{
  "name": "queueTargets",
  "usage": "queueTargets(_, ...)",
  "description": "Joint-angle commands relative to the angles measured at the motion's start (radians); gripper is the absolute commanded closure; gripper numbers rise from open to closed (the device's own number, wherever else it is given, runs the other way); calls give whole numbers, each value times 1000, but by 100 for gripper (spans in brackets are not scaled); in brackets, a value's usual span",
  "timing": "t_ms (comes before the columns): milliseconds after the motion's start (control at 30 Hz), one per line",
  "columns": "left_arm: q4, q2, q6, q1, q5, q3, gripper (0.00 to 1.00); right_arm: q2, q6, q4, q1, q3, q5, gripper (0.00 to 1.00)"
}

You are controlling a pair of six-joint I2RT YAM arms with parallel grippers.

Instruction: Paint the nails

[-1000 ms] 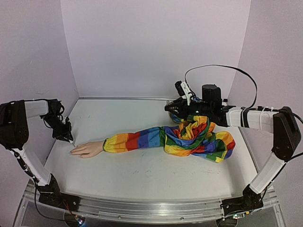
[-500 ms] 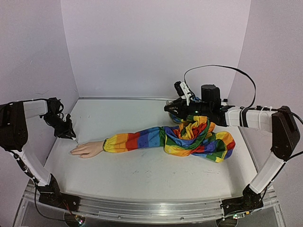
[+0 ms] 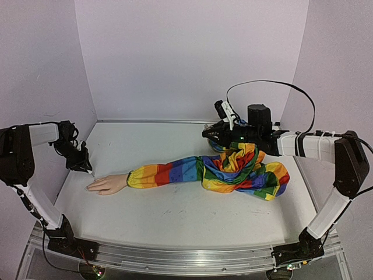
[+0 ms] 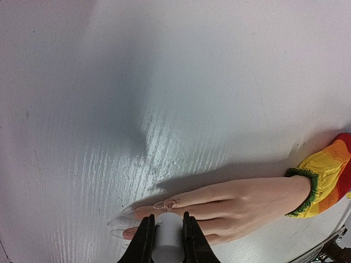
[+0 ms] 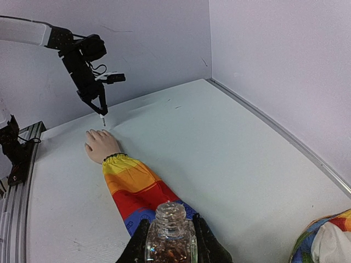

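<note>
Seemingly mid-painting: clenching a white brush cap (image 4: 167, 238) in the left jaws, nails (image 4: 164, 205) just ahead of them; grasping the glass bottle (image 5: 170, 233) in the right jaws. Next, probably: lower the tip lightly onto one nail.

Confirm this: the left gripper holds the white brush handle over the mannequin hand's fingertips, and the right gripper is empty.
Wrong on the right gripper: the right wrist view shows it shut on a small uncapped glass bottle, not empty. The rest holds: the left gripper holds the white brush handle over the fingertips of the mannequin hand.
</note>
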Motion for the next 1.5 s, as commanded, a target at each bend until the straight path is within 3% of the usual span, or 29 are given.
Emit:
queueTargets(0, -6, 17, 13, 5, 18, 3, 100, -7, -8, 40, -4, 45, -32, 100)
queueTargets(700, -14, 8, 18, 4, 32, -1, 100, 0, -6, 39, -4, 51, -37, 100)
queueTargets(1467, -41, -24, 5, 5, -71, -18, 100, -4, -3, 37, -4, 48, -46, 100)
